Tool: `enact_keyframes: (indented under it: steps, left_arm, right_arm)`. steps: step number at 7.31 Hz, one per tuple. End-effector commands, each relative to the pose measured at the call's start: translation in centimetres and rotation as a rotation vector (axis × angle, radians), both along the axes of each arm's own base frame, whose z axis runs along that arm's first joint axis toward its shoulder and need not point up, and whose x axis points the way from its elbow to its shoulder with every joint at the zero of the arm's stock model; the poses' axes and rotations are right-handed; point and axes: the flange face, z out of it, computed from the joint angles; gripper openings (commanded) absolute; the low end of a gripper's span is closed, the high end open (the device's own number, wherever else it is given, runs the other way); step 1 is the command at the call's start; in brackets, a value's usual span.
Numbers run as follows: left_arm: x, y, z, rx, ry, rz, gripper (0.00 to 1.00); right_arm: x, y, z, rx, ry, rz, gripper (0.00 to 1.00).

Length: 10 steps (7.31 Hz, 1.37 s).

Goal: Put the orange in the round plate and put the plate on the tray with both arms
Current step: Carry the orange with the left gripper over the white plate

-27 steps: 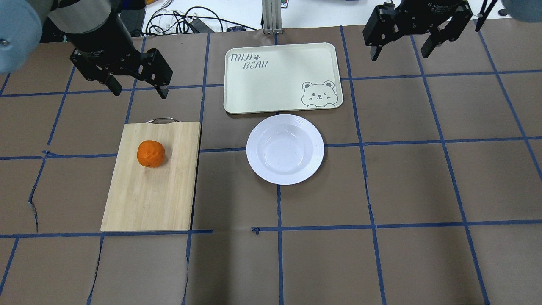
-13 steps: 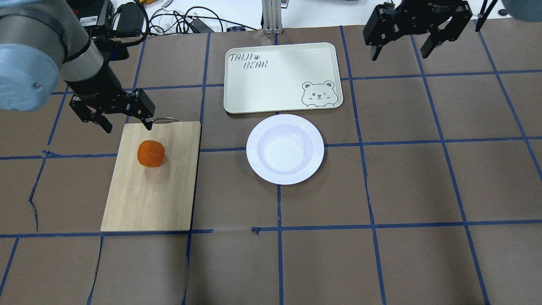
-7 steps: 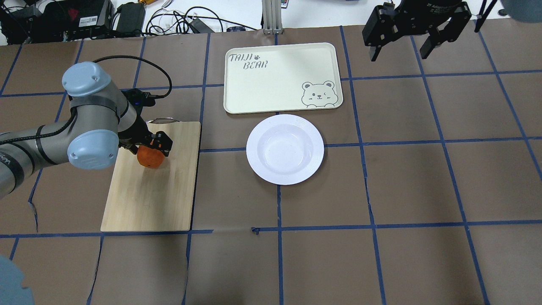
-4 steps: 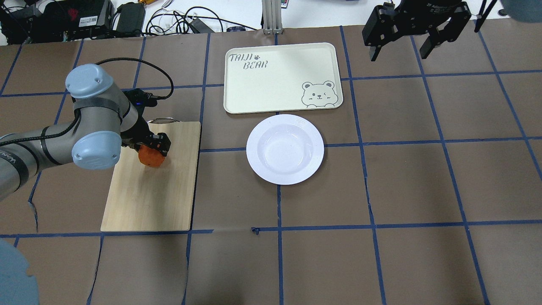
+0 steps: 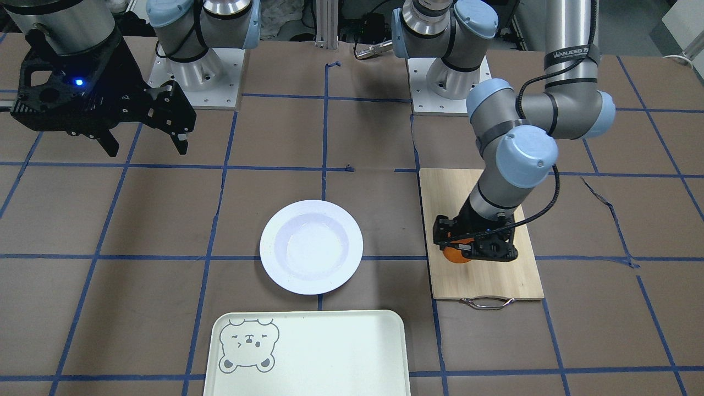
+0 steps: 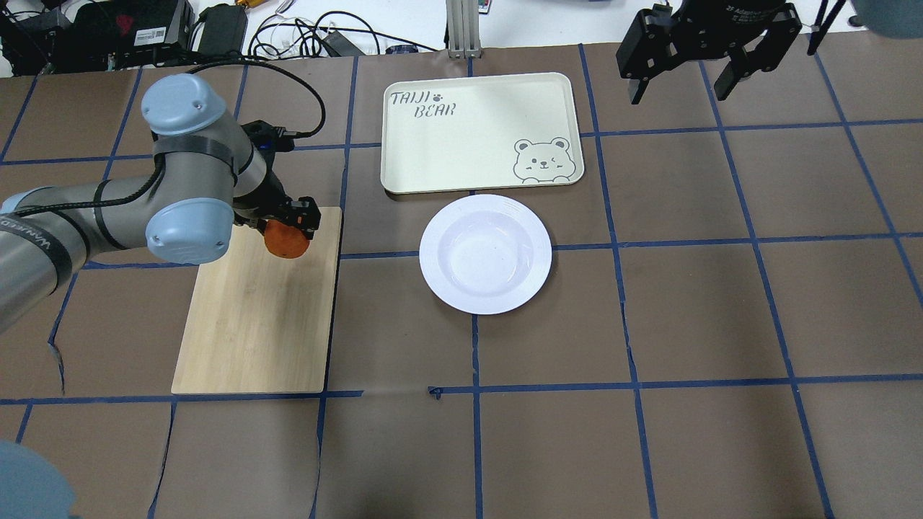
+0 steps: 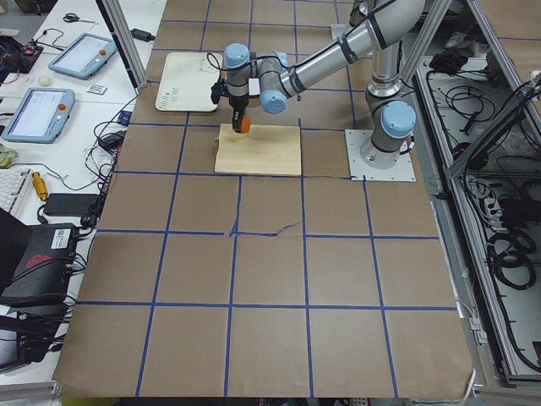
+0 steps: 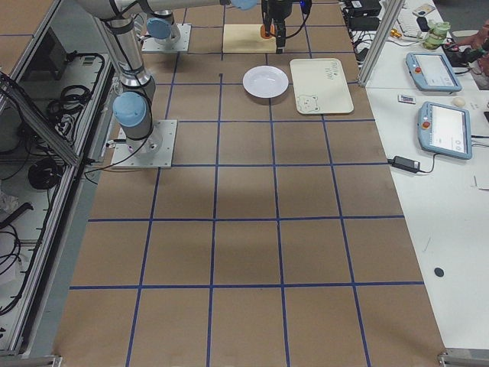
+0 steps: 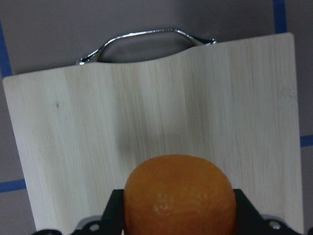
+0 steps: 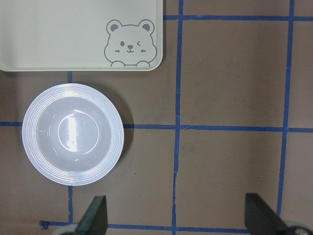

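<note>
Orange (image 6: 287, 244) shown clamped between the fingers of the left gripper (image 6: 286, 232), over the handle end of the bamboo cutting board (image 6: 252, 324). In the left wrist view a faint shadow is cast on the wood ahead of the fruit, short of the metal handle (image 9: 146, 41). The round plate (image 6: 485, 254) is set on the brown table (image 6: 721, 303), just beside the tray (image 6: 461, 144), on the long edge nearest the robot and close to the bear face. The right gripper (image 6: 679, 92) is held high to the right of the tray, jaws spread wide apart.
</note>
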Motion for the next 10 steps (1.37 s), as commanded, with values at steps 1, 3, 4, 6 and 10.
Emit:
enact_keyframes:
  steps: [1, 3, 4, 6, 10]
  left_arm:
    - [-11.3, 0.8, 1.8, -0.023, 0.098, 0.143, 0.0]
    - [-20.0, 2.1, 0.5, 0.013, 0.162, 0.201, 0.0]
    - [-23.5, 3.3, -0.8, 0.037, 0.168, 0.19, 0.0]
    - [-24.8, 4.1, -3.4, 0.08, 0.155, 0.165, 0.0]
    - [-24.4, 3.0, -3.1, 0.054, 0.153, 0.153, 1.0]
  right_arm:
    - [-0.1, 0.0, 0.0, 0.0, 0.002, 0.0, 1.0]
    - [-0.1, 0.0, 0.0, 0.001, 0.002, 0.0, 1.0]
    - [-0.1, 0.0, 0.0, 0.001, 0.002, 0.0, 1.0]
    - [-0.1, 0.0, 0.0, 0.001, 0.002, 0.0, 1.0]
    - [-0.1, -0.1, -0.1, 0.0, -0.001, 0.005, 1.0]
